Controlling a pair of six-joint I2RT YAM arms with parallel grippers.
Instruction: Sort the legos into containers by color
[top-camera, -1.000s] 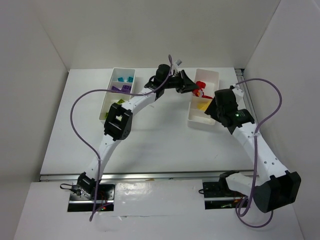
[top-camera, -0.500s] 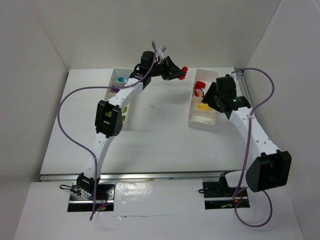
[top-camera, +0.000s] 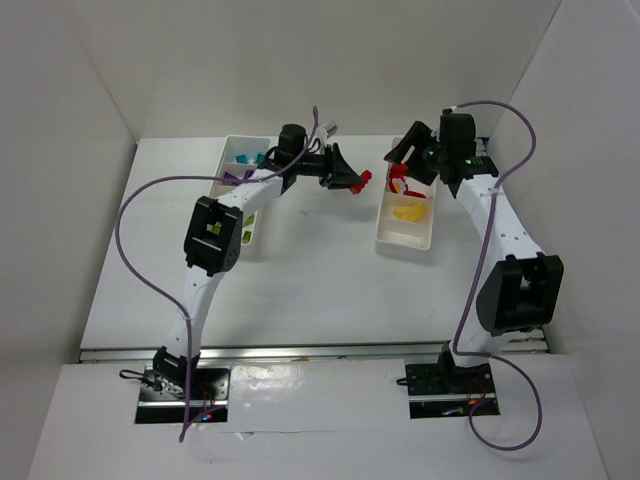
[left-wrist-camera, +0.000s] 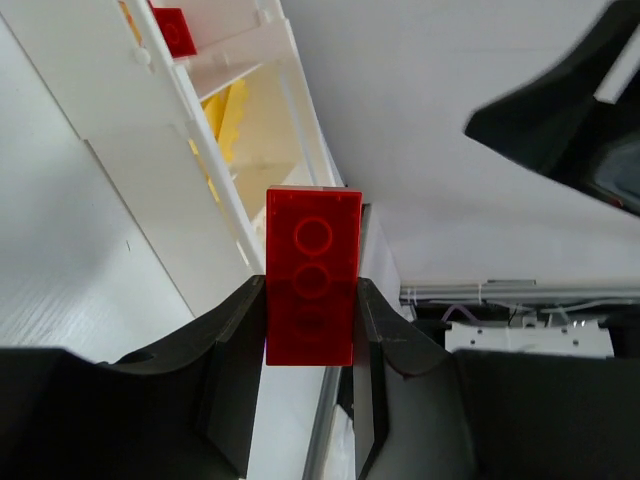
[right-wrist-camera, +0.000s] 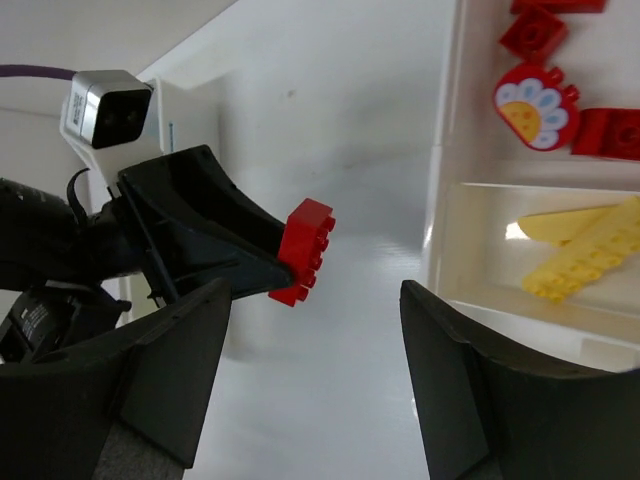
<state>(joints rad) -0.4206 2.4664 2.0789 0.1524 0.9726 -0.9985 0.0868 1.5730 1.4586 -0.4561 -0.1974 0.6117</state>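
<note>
The red brick (left-wrist-camera: 310, 275) has both its ends in view between the jaws of the left gripper (left-wrist-camera: 310, 320), so its full length can be told. Seen from above, the left arm (top-camera: 255, 188) lies across the left tray (top-camera: 243, 140) and covers most of its compartments. The few pieces (top-camera: 250, 158) that show there are coloured specks, too small to make out their shapes. The right gripper (top-camera: 402, 147) hangs over the far end of the right tray (top-camera: 405, 246), masking part of its red compartment. In the right wrist view the topmost red pieces (right-wrist-camera: 545, 6) and the yellow bars (right-wrist-camera: 590, 262) run off the frame.
</note>
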